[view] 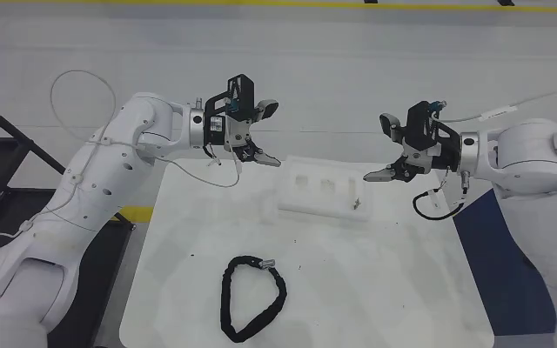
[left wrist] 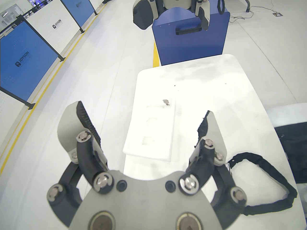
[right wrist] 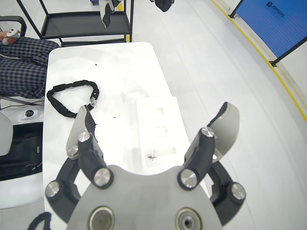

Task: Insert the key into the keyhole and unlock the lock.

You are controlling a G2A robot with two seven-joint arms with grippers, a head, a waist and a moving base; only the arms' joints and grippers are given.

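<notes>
Tabletop, white and rectangular with rounded corners [view: 365,287], takes up the lower middle of the top view. Off its right edge stands a blue box-shaped cabinet [left wrist: 191,46] with a black handle. Off its left edge stands a black metal shelf cart [right wrist: 84,20]. Across the table's far middle part lies a flat white foam tray [view: 335,209] with three rectangular recesses in a row.

Toward the near edge, left of centre in the top view, a black fabric-sleeved chain lock [view: 228,304] lies flat in a closed loop. Its small silver cylinder end sits at the side of the loop nearest the tray. Lock and tray are well apart. The small dark metal key [view: 358,204] rests on the tray's right end, beside the rightmost recess.

The left gripper [view: 270,135], grey-fingered with black pads, hangs in the air at the upper left of centre, near the table's far left corner. Its jaws are spread wide and hold nothing. The right gripper [view: 379,150] hangs at the upper right of centre, by the tray's right end, also spread wide and empty. The two face each other across the tray.

The key sits just below and left of the right gripper in the top view, much nearer to it than to the left one. The lock lies well apart from both grippers.
</notes>
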